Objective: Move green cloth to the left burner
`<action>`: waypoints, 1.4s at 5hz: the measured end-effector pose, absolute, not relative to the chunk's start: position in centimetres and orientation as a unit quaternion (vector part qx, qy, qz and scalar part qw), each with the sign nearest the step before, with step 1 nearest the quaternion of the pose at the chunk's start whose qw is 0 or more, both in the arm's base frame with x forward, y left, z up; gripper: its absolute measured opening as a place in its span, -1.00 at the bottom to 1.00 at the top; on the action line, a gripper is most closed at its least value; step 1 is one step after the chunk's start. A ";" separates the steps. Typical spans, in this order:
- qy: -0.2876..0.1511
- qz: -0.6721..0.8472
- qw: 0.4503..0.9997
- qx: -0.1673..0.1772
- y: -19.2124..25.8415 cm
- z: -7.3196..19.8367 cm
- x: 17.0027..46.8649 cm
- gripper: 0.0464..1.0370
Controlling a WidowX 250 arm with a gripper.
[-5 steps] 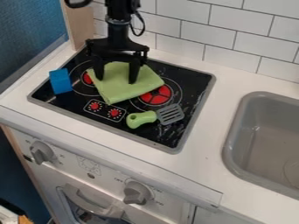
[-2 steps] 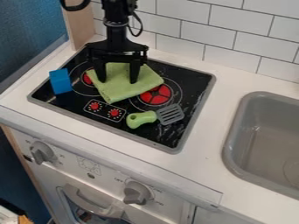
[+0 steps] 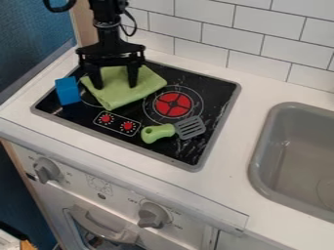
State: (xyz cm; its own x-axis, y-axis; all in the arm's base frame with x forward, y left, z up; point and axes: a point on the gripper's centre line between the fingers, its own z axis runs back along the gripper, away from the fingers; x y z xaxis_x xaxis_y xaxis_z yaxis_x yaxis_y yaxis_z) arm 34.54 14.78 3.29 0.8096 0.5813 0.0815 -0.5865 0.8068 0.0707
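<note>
Green cloth (image 3: 124, 95) lies over the left burner (image 3: 89, 102), from where I'm standing, right beneath the black gripper (image 3: 114, 87). Its fingers stand well apart, tips down at the cloth, fabric showing between them; a blue block (image 3: 67, 91) sits just beside.

Robot arm (image 3: 108, 28) matte black all over, narrow column up top, wider stepped collar lower down. Black gripper (image 3: 114, 81): broad crossbar with blocky ends, two straight dark fingers (image 3: 132, 76). Thin black cable (image 3: 134, 23) loops off one side, thicker black loop (image 3: 60, 7) on the other.
</note>
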 end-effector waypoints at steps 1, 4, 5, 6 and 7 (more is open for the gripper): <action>-0.029 0.335 0.940 0.049 17.2 3.2 34.4 0.92; -0.021 0.381 0.922 0.063 21.2 3.2 32.8 0.92; -0.026 0.380 0.923 0.059 21.1 3.3 32.9 0.92; -0.026 0.381 0.923 0.047 20.7 3.8 32.7 0.92; -0.041 0.383 0.922 0.042 20.5 5.3 32.8 0.92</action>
